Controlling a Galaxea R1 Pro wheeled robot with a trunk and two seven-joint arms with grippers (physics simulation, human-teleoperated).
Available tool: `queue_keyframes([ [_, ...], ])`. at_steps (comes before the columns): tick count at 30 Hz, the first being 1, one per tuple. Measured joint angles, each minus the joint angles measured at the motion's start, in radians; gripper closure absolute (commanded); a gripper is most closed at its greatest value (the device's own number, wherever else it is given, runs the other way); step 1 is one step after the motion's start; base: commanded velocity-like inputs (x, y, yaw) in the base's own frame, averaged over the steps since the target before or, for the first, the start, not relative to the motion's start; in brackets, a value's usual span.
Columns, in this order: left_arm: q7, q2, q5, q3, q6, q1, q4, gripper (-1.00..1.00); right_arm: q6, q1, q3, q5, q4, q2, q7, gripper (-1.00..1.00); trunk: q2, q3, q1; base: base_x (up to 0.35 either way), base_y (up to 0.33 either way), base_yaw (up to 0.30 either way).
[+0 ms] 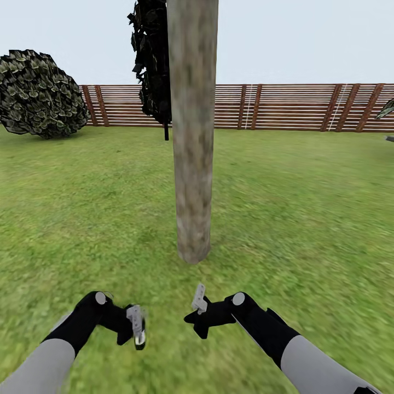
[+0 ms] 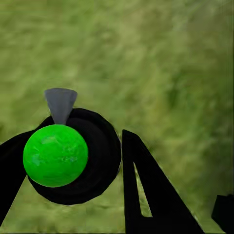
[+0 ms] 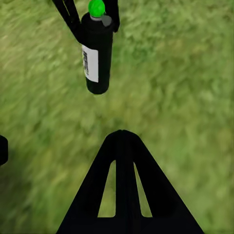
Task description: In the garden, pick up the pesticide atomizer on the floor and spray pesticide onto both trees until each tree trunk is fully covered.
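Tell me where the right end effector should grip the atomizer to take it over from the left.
Grip the atomizer's straight black body around the white label, below the left end effector's fingers clamped near its top. Probably best to come in from the side, jaws across the cylinder, keeping off the green cap and grey nozzle.

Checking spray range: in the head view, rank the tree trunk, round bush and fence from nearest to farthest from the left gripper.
1. Tree trunk, ahead of the left gripper, slightly right.
2. Round bush, far left.
3. Fence, behind it, along the back.
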Motion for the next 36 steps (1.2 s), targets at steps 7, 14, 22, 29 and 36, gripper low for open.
queue_keyframes([
  [7, 0.023, 0.114, 0.002, 0.074, 0.034, -0.001, 0.002, 1.0, -0.001, 0.0, -0.002, -0.001, 0.002, -0.001, 0.0, -1.0, 0.0, 0.0, 0.0, 0.0, 0.0, 0.0],
  [14, 0.064, 0.115, 0.006, 0.303, 0.031, 0.01, 0.004, 1.0, -0.001, 0.001, -0.021, -0.005, 0.016, -0.009, -0.027, -1.0, 0.0, 0.0, 0.0, 0.0, 0.0, 0.0],
  [22, 0.165, 0.081, 0.036, 0.463, 0.096, 0.011, 0.014, 1.0, -0.213, 0.009, -0.336, -0.011, 0.237, -0.007, -0.372, -1.0, 0.0, 0.0, 0.0, 0.0, 0.0, 0.0],
  [29, 0.373, 0.002, 0.048, 0.499, 0.123, 0.012, 0.049, 1.0, -0.545, 0.043, -0.736, -0.01, 0.513, -0.097, -0.411, -1.0, 0.0, 0.0, 0.0, 0.0, 0.0, 0.0],
  [36, 0.605, -0.078, 0.128, 0.506, 0.136, 0.011, 0.138, 1.0, -0.729, 0.204, -1.044, -0.01, 0.618, -0.294, -0.413, -1.0, 0.0, 0.0, 0.0, 0.0, 0.0, 0.0],
])
